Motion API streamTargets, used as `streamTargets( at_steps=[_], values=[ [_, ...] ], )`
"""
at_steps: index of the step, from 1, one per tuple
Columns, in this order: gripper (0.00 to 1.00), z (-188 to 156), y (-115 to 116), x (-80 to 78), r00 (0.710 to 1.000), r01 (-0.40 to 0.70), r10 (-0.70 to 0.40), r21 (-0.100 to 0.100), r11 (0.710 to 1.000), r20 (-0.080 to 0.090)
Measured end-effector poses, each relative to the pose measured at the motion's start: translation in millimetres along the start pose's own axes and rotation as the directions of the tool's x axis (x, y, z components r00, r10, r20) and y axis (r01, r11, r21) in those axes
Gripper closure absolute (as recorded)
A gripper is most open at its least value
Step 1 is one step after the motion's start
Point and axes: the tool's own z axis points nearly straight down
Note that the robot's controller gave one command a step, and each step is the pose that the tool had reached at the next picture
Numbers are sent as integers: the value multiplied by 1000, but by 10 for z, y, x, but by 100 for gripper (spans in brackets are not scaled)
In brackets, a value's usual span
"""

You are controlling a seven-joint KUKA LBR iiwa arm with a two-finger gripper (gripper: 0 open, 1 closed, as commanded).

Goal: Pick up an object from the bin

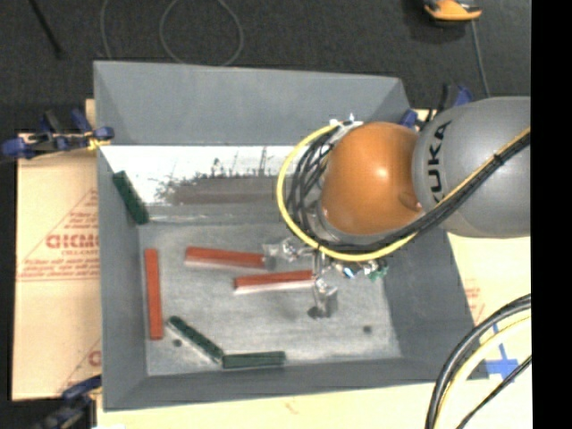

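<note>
End effector (321, 304) low in grey bin (250, 105), just beside end of central red bar (268, 282), green bar (254, 359) at front wall

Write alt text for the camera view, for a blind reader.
A robot arm's gripper hangs low in a grey metal bin, at the right end of a red stick. Left of it lie a second red stick and a third red stick; a dark green stick lies against the left wall and two green sticks along the near edge.
</note>
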Motion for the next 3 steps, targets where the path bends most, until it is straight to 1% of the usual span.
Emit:
streamTargets(
  at_steps=[1,2,3],
  values=[
    [0,622,-393,-146,986,-168,168,1,986,-2],
    [100,594,-408,-160,985,-170,170,4,985,3],
    [100,600,206,-137,990,-140,140,1,990,-3]
  ],
)
